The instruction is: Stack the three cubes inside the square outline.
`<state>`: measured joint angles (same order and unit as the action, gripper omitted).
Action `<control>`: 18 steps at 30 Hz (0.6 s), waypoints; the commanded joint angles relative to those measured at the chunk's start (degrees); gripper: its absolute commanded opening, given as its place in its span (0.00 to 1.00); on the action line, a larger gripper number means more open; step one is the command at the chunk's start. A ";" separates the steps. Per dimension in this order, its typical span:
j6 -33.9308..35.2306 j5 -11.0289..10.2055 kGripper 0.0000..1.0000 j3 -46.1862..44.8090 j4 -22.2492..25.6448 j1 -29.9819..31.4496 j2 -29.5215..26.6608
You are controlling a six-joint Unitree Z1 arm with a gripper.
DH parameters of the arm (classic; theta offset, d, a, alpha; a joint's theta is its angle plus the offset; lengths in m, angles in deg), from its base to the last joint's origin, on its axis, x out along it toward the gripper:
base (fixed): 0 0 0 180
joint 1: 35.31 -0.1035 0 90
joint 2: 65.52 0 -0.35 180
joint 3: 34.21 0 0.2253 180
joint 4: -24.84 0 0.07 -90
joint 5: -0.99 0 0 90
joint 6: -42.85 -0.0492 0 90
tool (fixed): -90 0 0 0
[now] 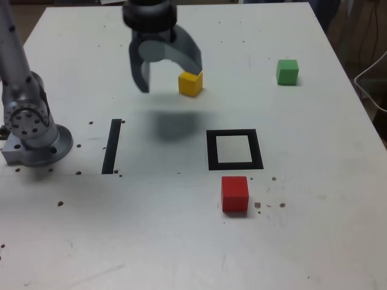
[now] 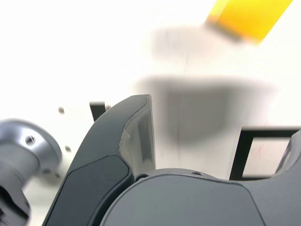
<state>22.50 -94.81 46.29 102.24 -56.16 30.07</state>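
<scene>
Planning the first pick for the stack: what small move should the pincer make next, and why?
Probably shift the open pincer toward the yellow cube and lower around it: it holds nothing, hangs above the table beside that cube, and the square outline is empty.

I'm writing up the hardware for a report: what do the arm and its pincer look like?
The arm is matte silver-grey metal, on a round flanged base with bolt holes. The pincer is dark grey, with two broad curved fingers lined with paler grey pads. No cables or markings show.
</scene>
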 commanded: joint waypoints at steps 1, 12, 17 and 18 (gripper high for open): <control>-2.13 -1.49 1.00 2.10 0.88 -1.48 1.77; -13.94 -6.73 0.97 9.79 2.75 -7.69 11.83; -14.97 -6.71 0.97 9.84 1.42 -7.62 12.89; -15.03 -6.71 0.97 9.94 1.43 -7.57 12.73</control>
<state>7.63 -101.51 56.00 103.67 -63.88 43.01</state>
